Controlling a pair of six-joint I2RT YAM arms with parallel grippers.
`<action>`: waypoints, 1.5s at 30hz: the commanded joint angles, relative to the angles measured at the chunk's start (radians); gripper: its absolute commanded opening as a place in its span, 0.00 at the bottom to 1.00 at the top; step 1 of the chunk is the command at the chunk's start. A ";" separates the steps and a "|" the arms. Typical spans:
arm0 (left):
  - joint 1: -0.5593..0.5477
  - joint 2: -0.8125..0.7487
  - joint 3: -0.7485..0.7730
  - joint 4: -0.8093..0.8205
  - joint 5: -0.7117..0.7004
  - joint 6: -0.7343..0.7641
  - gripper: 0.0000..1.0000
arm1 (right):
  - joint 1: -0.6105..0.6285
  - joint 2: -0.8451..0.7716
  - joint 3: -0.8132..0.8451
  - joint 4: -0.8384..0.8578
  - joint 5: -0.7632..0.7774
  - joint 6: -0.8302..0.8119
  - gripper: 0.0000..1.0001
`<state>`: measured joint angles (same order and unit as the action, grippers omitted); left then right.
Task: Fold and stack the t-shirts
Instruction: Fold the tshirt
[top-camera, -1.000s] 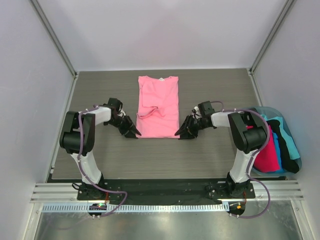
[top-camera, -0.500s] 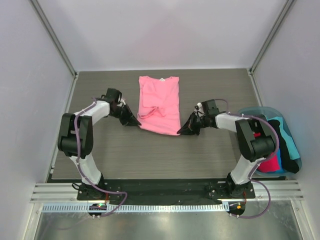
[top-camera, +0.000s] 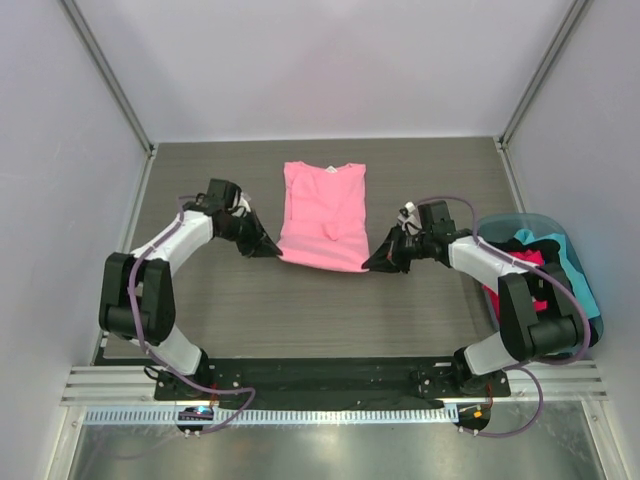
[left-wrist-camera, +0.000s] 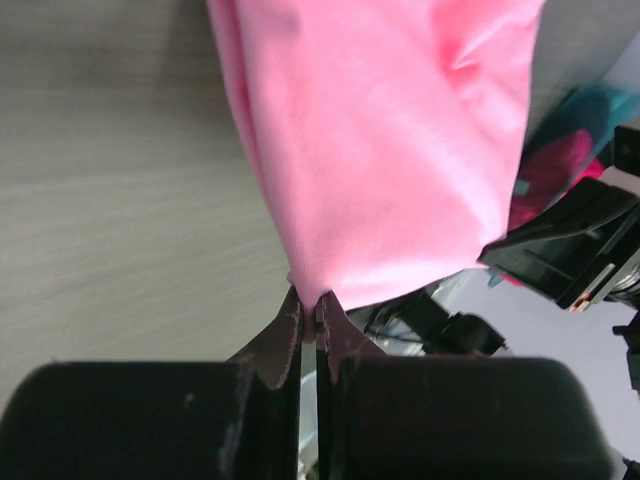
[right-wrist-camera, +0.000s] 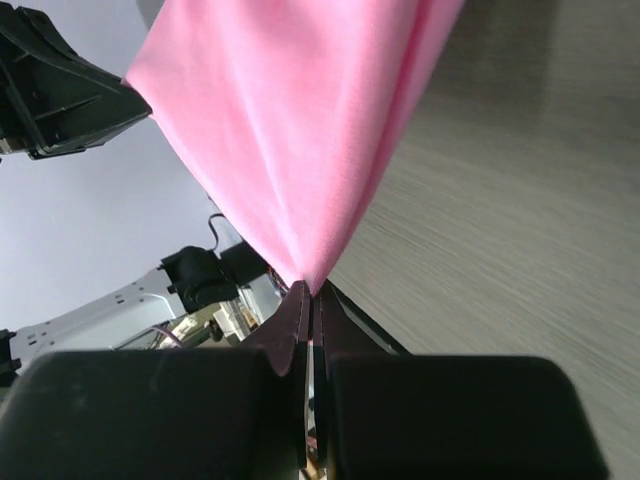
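A light pink t-shirt (top-camera: 325, 215) lies lengthwise on the table, sleeves folded in, its near hem lifted off the surface. My left gripper (top-camera: 276, 251) is shut on the hem's left corner; in the left wrist view the cloth (left-wrist-camera: 380, 150) rises from the pinched tips (left-wrist-camera: 309, 305). On the other side, my right gripper (top-camera: 369, 264) is shut on the hem's right corner, the pink cloth (right-wrist-camera: 290, 130) hanging taut from its tips (right-wrist-camera: 311, 291). More t-shirts, hot pink (top-camera: 528, 300), black (top-camera: 568, 285) and teal (top-camera: 588, 295), lie heaped at the right.
A light-blue plastic tub (top-camera: 505, 224) at the table's right edge holds the heap of shirts. The grey wood-grain table (top-camera: 200, 170) is bounded by white walls with metal corner posts (top-camera: 108, 75). The arm bases stand on a black rail (top-camera: 330, 375) at the near edge.
Both grippers closed on the near hem corners and lifted them off the table. The shirt's visible length has shortened, and it has shifted slightly right.
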<state>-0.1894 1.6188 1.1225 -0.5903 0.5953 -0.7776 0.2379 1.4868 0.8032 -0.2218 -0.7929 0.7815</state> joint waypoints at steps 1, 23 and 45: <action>-0.012 -0.075 -0.059 -0.060 0.006 0.017 0.00 | 0.000 -0.072 -0.047 -0.053 -0.031 -0.028 0.01; -0.031 -0.112 0.040 -0.071 -0.014 0.049 0.00 | 0.001 -0.141 0.048 -0.083 -0.029 -0.067 0.01; 0.016 0.418 0.620 0.030 -0.046 0.138 0.00 | -0.120 0.449 0.663 0.148 -0.016 -0.102 0.01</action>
<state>-0.1806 1.9873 1.6535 -0.5953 0.5629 -0.6846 0.1265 1.8713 1.3613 -0.1234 -0.8078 0.7074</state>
